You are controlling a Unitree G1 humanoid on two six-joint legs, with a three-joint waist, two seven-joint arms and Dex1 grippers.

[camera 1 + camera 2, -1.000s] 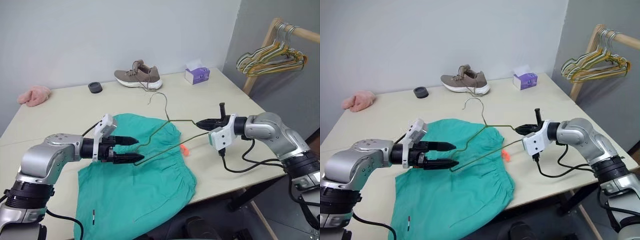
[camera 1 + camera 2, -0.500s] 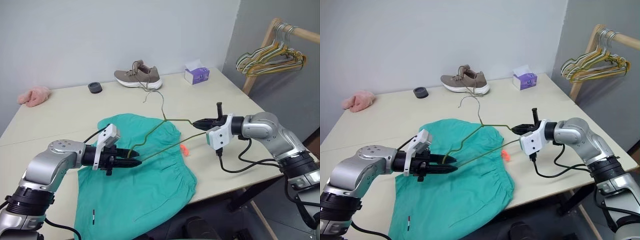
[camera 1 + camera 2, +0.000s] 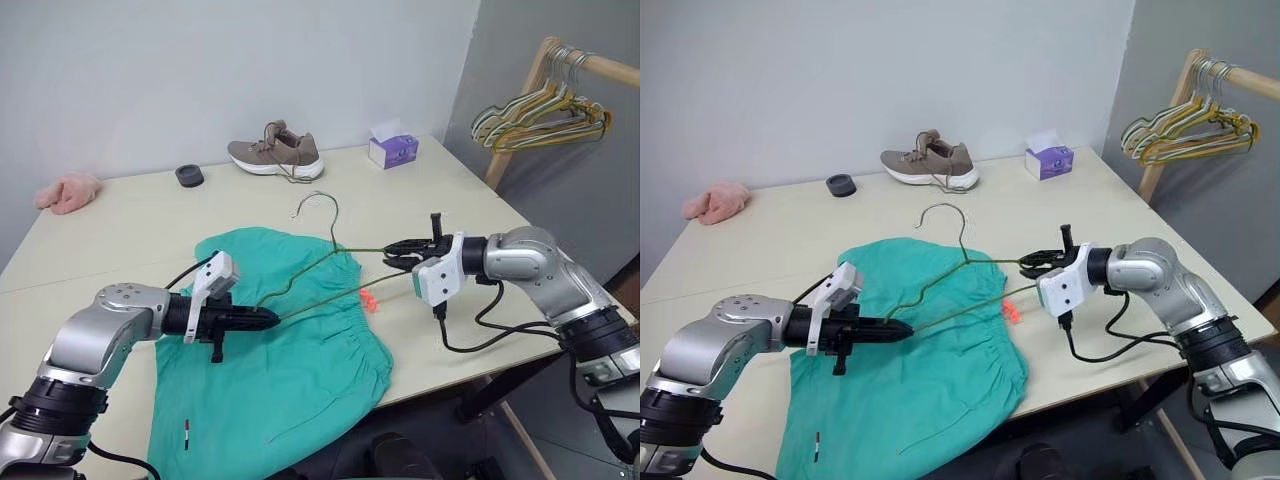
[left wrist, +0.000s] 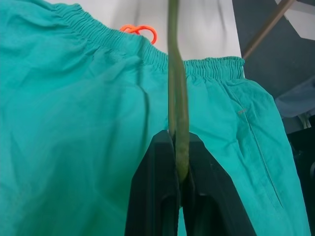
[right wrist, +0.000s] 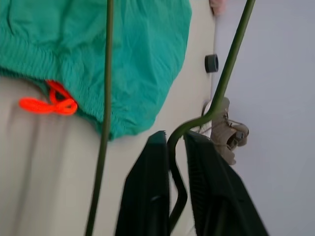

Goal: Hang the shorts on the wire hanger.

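I have the wire hanger (image 3: 330, 262) held up over the shorts (image 3: 280, 360), which lie spread flat on the table (image 3: 120, 215) with the waistband and its orange drawstring tip (image 3: 368, 298) towards the right gripper (image 3: 395, 252). My left gripper (image 3: 268, 319) is clamped shut on the hanger's near corner, above the middle of the shorts; in the left wrist view the wire is pinched between the two black fingers (image 4: 157, 196). The right gripper sits just past the waistband at the hanger's far corner, its fingers slightly parted with the wire's bend running between them, so I judge it is loosening its hold rather than carrying the load. I read this as a handover: the left takes the hanger so the right is free for the fabric. The hook (image 3: 318, 203) points away from the shorts, towards the shoe (image 3: 275, 155).
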